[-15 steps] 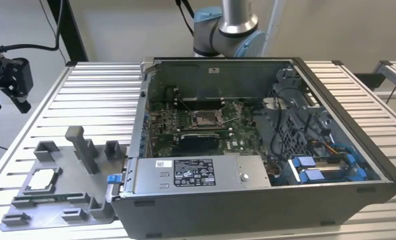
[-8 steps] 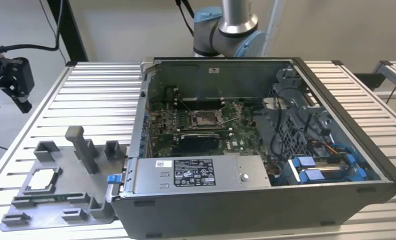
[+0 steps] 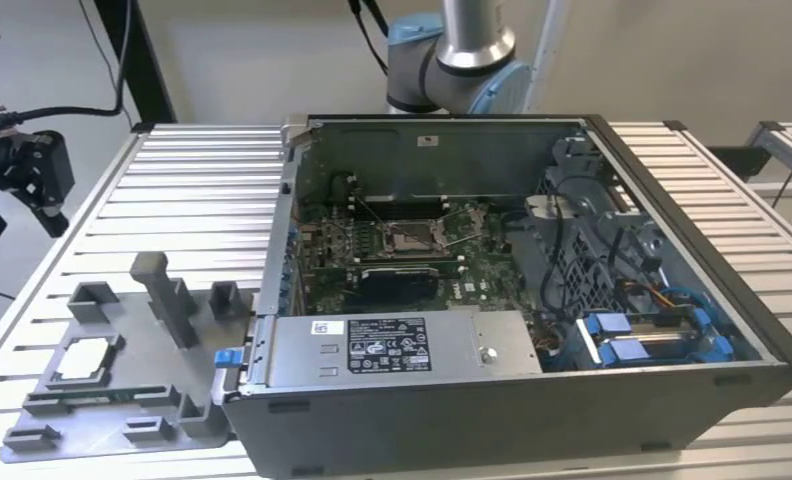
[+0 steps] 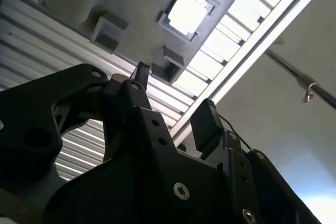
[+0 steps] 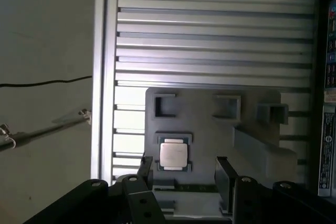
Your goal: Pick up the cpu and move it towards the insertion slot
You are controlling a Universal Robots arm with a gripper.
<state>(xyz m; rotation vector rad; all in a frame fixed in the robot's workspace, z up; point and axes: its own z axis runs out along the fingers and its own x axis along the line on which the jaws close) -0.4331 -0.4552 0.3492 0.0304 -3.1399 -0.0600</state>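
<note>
The cpu point(image 3: 83, 358) point(image 5: 173, 155) point(image 4: 187, 10), a small square chip with a silvery-white top, lies in a recess of the grey holder point(image 3: 169, 405) at the exterior view's left front. The insertion slot point(image 3: 412, 237), a square socket with a silver frame, sits on the green board inside the open computer case point(image 3: 503, 420). My gripper point(image 3: 20, 222) point(image 5: 184, 169) point(image 4: 173, 90) hangs well above the table's left edge, off from the cpu. It is open, with nothing between its black fingers.
The holder also carries upright grey posts point(image 3: 169, 295) and a thin green memory stick point(image 3: 96, 398). The case's walls, power supply point(image 3: 383, 345) and blue-clipped cables point(image 3: 636, 335) surround the board. The arm's base point(image 3: 450, 55) stands behind the case. The table point(image 3: 209, 170) is ribbed metal.
</note>
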